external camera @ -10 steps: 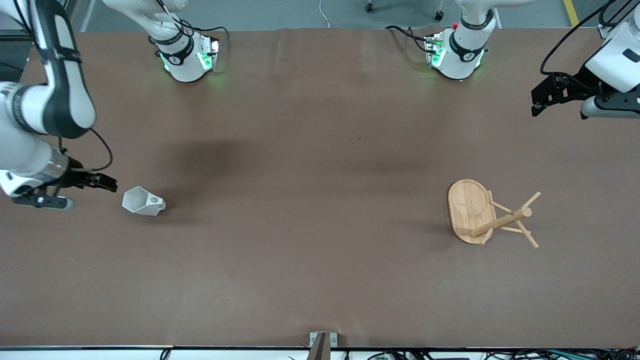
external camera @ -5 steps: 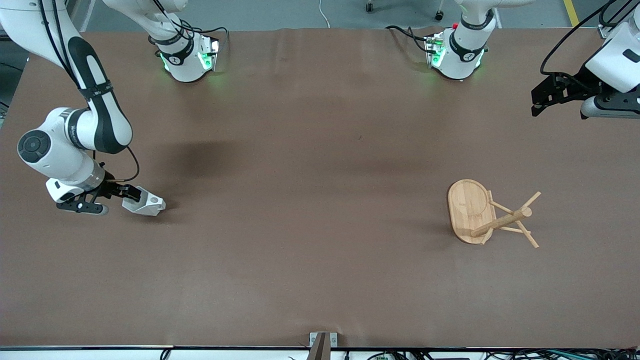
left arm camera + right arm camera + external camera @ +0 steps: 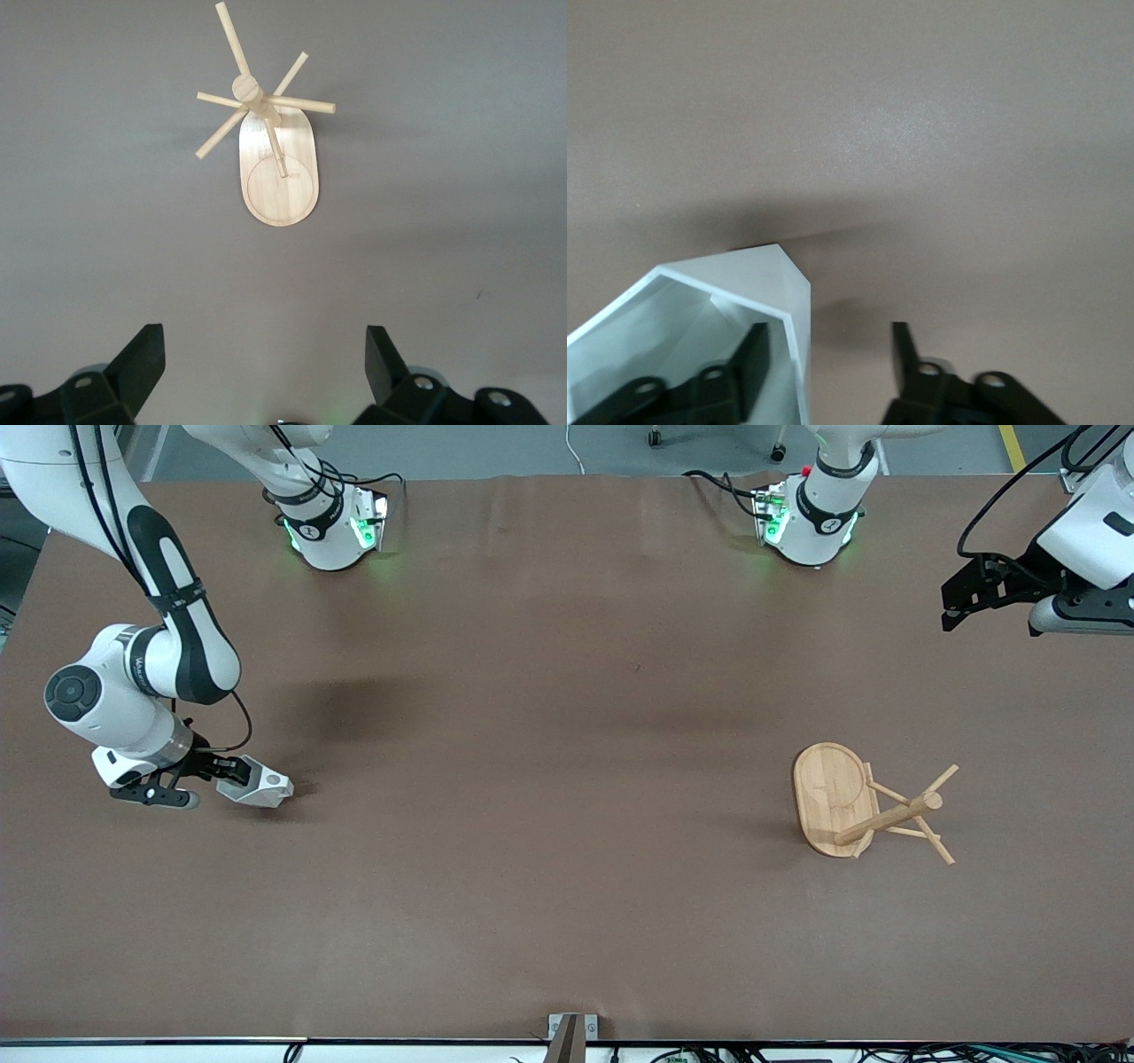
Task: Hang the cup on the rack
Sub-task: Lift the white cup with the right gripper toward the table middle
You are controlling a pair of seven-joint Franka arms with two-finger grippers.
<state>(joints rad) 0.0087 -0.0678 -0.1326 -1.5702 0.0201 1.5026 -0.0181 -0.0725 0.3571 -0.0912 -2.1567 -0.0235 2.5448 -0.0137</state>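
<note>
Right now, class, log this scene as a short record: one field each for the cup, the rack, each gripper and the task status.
cup: standing upright on the table, toward the right arm's end
rack: standing upright on the table, toward the left arm's end, post vertical
right gripper: at the cup's rim, open, one finger inside, one outside
left gripper: waiting above the table's edge, open
task status: cup not yet lifted

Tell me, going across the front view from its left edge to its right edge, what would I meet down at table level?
right gripper → cup → rack → left gripper, waiting up in the air at the table's end.
</note>
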